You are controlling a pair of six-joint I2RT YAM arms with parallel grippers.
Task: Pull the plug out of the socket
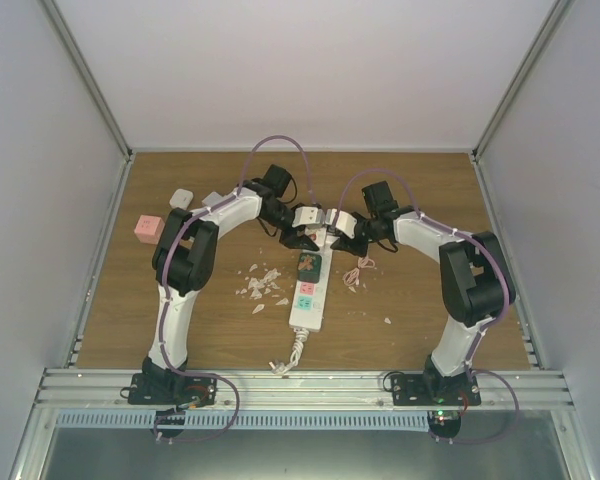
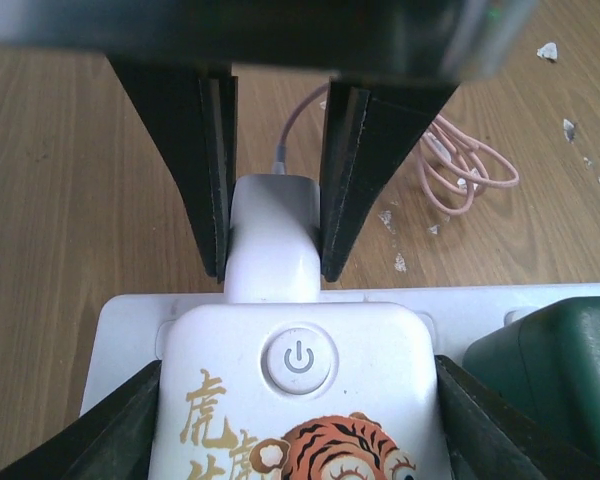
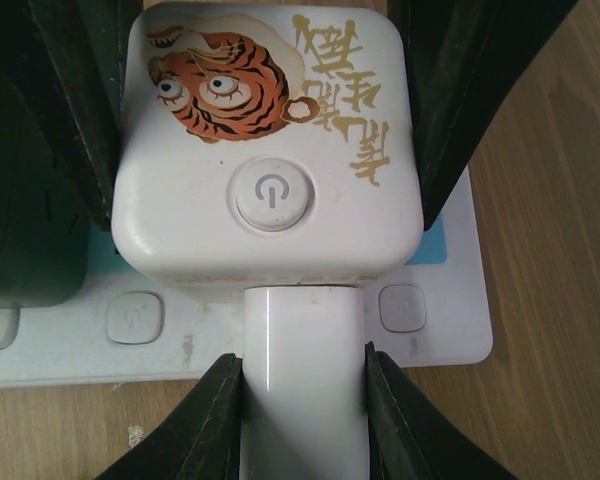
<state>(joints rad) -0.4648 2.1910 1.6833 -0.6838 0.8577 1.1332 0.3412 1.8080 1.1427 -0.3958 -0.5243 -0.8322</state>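
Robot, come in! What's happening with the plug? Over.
Right hand shut on white plug. Left hand clamps tiger cube on the socket. Plug not out yet. Green adapter beside cube, not blocking.

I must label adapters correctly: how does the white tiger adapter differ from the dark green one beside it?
The white tiger adapter is clamped by the left end effector; the dark green adapter is ungripped. The white one carries a white plug in its side; the green one shows none. Both sit on the socket.
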